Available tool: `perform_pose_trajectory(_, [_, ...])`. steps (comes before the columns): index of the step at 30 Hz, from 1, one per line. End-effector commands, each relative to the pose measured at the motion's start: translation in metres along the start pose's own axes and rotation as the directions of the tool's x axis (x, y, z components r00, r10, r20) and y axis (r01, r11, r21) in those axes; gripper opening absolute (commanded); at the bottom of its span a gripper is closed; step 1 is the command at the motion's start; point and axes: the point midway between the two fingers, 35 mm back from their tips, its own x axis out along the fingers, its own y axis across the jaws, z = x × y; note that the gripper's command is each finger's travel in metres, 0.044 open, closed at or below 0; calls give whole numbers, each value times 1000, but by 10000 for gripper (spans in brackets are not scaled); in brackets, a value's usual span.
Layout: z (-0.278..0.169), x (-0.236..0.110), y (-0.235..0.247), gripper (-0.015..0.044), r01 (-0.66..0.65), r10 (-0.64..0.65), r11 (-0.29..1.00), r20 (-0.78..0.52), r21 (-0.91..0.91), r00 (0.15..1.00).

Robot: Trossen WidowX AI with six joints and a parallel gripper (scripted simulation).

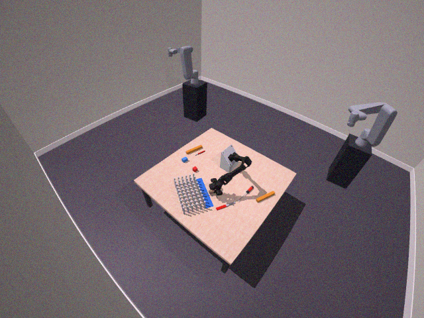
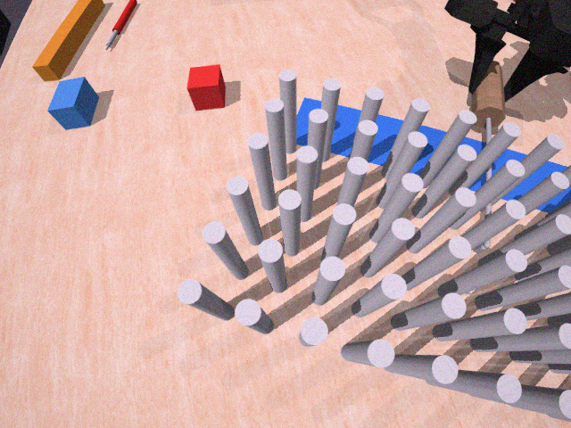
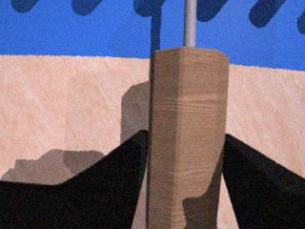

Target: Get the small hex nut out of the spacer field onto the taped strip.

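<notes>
The gripper (image 2: 492, 76) pinches the wooden handle (image 3: 187, 138) of a hook tool, so its thin rod (image 2: 488, 156) can slide between the spacers (image 2: 350, 184) without bumping them. The arm (image 1: 230, 174) stretches low, right beside the blue strip (image 2: 355, 133). The nut hides somewhere among the spacers (I cannot see it).
</notes>
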Motion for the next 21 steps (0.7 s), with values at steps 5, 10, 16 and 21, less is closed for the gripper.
perform_pose_trajectory(5, [9, 0, 0, 0, -4, 4, 1000, 7, 1, 1000])
perform_pose_trajectory(10, [12, 1, 0, 0, -4, 4, 1000, 7, 1, 1000])
perform_pose_trajectory(16, [16, 2, 0, 0, -4, 4, 1000, 7, 1, 1000])
perform_pose_trajectory(21, [19, 4, 0, 0, -4, 4, 1000, 8, 1, 1000])
